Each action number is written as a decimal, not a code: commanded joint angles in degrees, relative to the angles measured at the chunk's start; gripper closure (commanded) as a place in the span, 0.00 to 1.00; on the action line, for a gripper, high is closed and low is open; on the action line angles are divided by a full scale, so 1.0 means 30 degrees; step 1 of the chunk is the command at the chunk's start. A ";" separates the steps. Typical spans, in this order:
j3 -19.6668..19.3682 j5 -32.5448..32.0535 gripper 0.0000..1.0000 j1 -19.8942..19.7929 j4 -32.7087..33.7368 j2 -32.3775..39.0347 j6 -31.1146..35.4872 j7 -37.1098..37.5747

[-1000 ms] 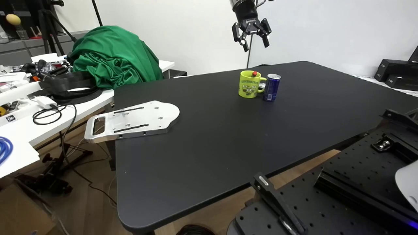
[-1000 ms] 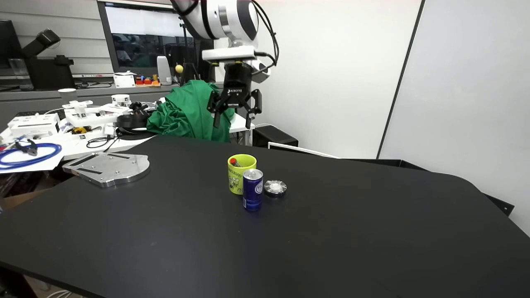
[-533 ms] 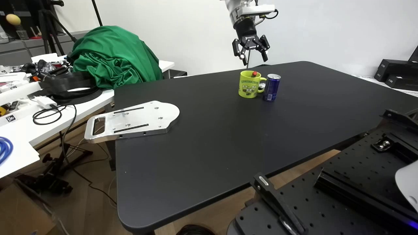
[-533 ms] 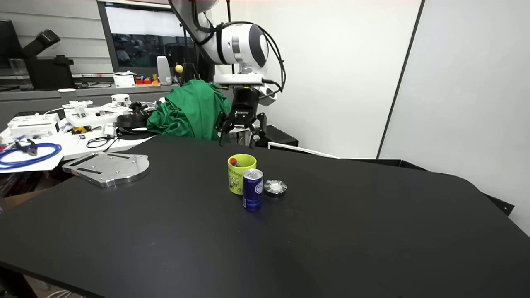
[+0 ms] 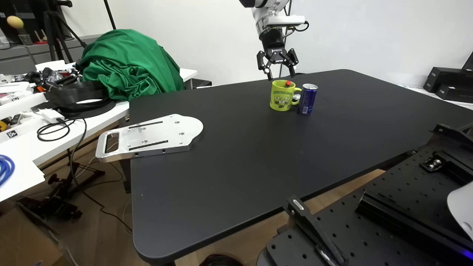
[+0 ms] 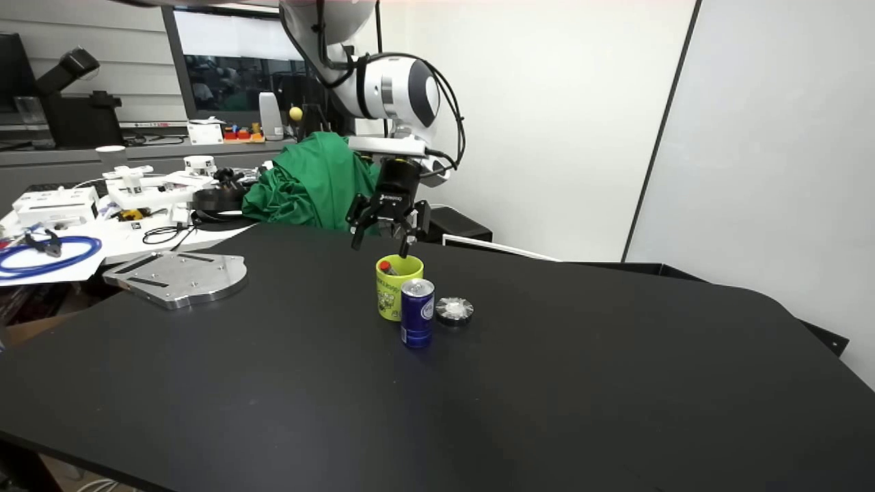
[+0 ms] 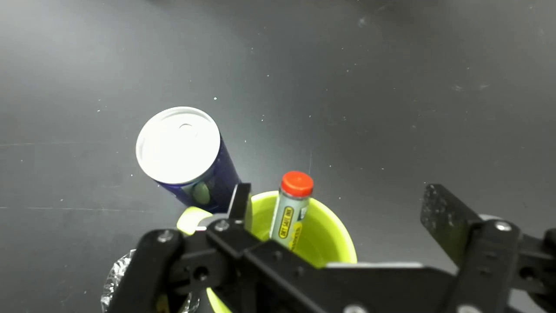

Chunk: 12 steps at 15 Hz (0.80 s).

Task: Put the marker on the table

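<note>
Red-ended marker (image 7: 286, 221) in mug (image 5: 279, 96), gripper (image 5: 281, 76) spread above

The marker leans inside the mug, red end up. The gripper hangs over the mug, its fingers wide apart. On the table (image 5: 229, 184), the can (image 5: 307, 99) stands just beside the mug.

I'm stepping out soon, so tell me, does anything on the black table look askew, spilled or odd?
Yes: the silver metal plate lies only partly on the black tabletop. Its handle end juts out beyond the tabletop, so a bump might knock it off. I see no spill.
</note>
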 commanded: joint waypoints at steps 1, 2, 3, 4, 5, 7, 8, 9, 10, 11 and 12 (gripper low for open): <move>0.0130 0.0278 0.00 -0.0007 0.1166 0.0661 -0.0696 0.0682; 0.0130 0.0290 0.00 0.0027 0.1142 0.0704 -0.0678 0.0696; 0.0130 0.0311 0.00 0.0052 0.1112 0.0742 -0.0677 0.0712; 0.0127 0.0347 0.00 0.0082 0.1050 0.0758 -0.0664 0.0742; 0.0120 0.0370 0.00 0.0124 0.1009 0.0800 -0.0676 0.0761; 0.0101 0.0393 0.00 0.0196 0.0992 0.0909 -0.0731 0.0860; 0.0097 0.0390 0.00 0.0222 0.1007 0.0967 -0.0789 0.0895; 0.0091 0.0386 0.00 0.0248 0.1032 0.1027 -0.0841 0.0934; 0.0077 0.0367 0.00 0.0271 0.1054 0.1082 -0.0892 0.0956; 0.0072 0.0366 0.00 0.0279 0.1068 0.1131 -0.0936 0.0973; 0.0056 0.0357 0.00 0.0285 0.1081 0.1162 -0.0973 0.1007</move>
